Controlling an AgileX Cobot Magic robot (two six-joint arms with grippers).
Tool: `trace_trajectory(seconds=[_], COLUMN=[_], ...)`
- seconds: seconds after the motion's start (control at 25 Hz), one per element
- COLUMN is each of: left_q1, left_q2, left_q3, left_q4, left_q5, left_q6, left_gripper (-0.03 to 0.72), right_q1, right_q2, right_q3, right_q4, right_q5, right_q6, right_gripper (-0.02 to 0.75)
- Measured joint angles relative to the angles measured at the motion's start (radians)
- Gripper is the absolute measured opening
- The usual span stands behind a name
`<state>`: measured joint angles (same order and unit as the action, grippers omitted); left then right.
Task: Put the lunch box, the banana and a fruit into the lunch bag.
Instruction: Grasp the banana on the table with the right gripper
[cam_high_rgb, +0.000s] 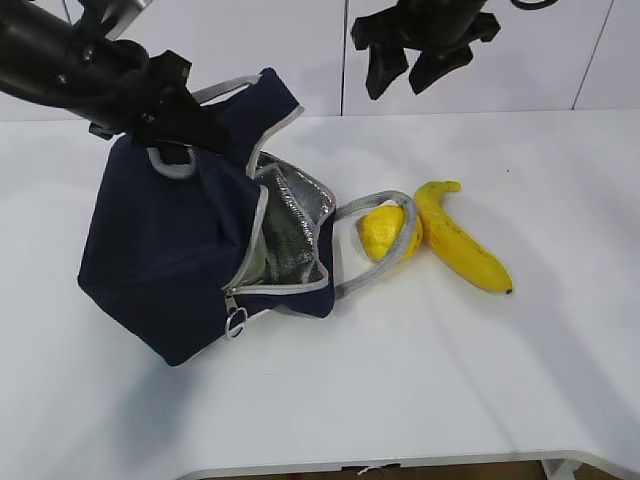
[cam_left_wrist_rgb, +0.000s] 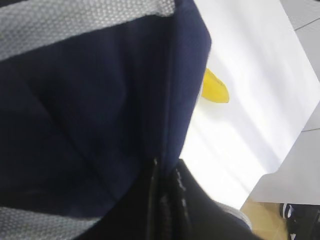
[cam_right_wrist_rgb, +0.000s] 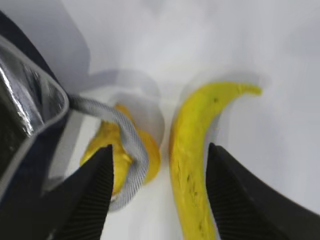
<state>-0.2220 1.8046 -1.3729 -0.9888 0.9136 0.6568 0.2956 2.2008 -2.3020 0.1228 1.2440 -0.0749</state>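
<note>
The navy lunch bag (cam_high_rgb: 170, 250) stands tilted on the left of the table, its mouth open to the right and the foil lining showing. A pale green surface inside the opening looks like the lunch box (cam_high_rgb: 257, 258). My left gripper (cam_high_rgb: 183, 128) is shut on the bag's top fabric by its grey handle and holds it up; the left wrist view shows its fingers (cam_left_wrist_rgb: 165, 200) pinching navy cloth (cam_left_wrist_rgb: 100, 110). The lemon-like fruit (cam_high_rgb: 385, 230) lies under the bag's other handle loop (cam_high_rgb: 375, 275). The banana (cam_high_rgb: 460, 240) lies just right of it. My right gripper (cam_high_rgb: 415, 60) hangs open above both (cam_right_wrist_rgb: 160, 192).
The white table (cam_high_rgb: 450, 380) stretches to the right and front of the bag. The grey handle (cam_right_wrist_rgb: 127, 145) lies across the fruit (cam_right_wrist_rgb: 150, 160), with the banana (cam_right_wrist_rgb: 192, 155) beside it. The zipper ring pull (cam_high_rgb: 236, 322) hangs at the bag's lower front.
</note>
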Motion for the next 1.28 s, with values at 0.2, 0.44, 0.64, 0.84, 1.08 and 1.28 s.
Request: trace_trajectory(seconds=[0.2, 0.44, 0.64, 0.84, 1.08, 1.28], left_q1=[0.0, 0.0, 0.0, 0.0, 0.0, 0.0], left_q2=[0.0, 0.0, 0.0, 0.0, 0.0, 0.0], left_q3=[0.0, 0.0, 0.0, 0.0, 0.0, 0.0], left_q4=[0.013, 0.03, 0.031, 0.034, 0.036, 0.036], left_q5=[0.017, 0.024, 0.026, 0.026, 0.026, 0.026], left_q6=[0.0, 0.0, 0.0, 0.0, 0.0, 0.0], left_gripper=[0.0, 0.0, 0.0, 0.0, 0.0, 0.0], right_q1=[0.0, 0.0, 0.0, 0.0, 0.0, 0.0], right_q2=[-0.054, -0.083, -0.087, -0.087, -0.083, -0.046], right_q3=[0.135, 0.303, 0.377, 0.416, 0.416, 0.416], right_q4=[-0.1, -0.141, -0.211, -0.218, -0.221, -0.221], right_q5=[0.0, 0.0, 0.0, -0.003, -0.003, -0.006], right_q6=[0.022, 0.026, 0.026, 0.026, 0.026, 0.026], right_gripper=[0.482, 0.482, 0.482, 0.482, 0.482, 0.482])
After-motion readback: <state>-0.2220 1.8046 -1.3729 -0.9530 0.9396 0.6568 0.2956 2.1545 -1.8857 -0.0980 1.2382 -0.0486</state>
